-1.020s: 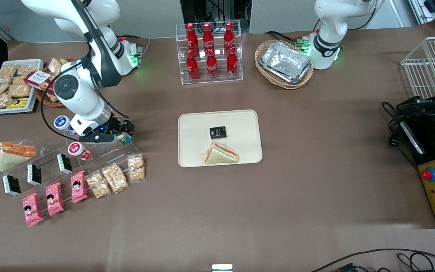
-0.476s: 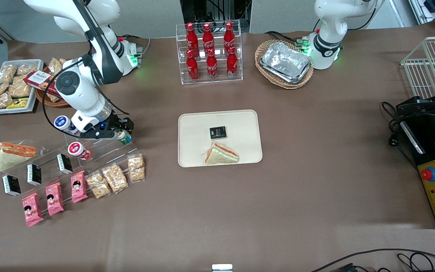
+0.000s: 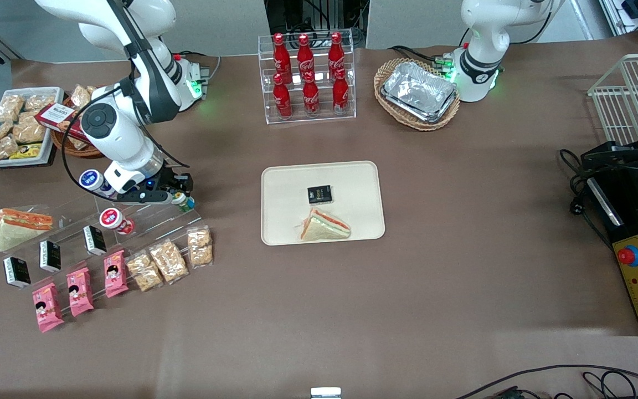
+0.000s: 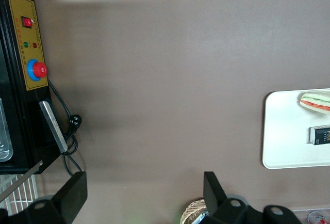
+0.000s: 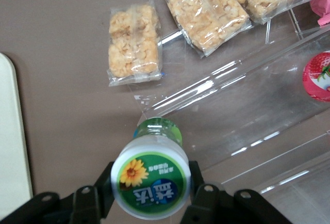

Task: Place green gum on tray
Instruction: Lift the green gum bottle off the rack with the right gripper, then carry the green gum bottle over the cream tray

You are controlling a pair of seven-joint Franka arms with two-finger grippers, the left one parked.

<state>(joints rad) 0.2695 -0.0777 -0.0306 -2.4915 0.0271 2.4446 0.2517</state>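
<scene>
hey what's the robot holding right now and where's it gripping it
The end effector holds the green gum, fingers clamped on opposite sides of its lid end, above the clear display rack.

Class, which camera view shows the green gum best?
The right wrist view: the green gum is near the bottom, lid print readable, held between the claw fingers. The front view shows it small, half hidden under the arm. The left wrist view misses it.

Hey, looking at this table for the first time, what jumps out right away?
The hand shut on the green gum above the clear display stand, toward the working arm's end. Mid-table, the cream tray holds a sandwich and a black packet; farther back stand red cola bottles.
</scene>
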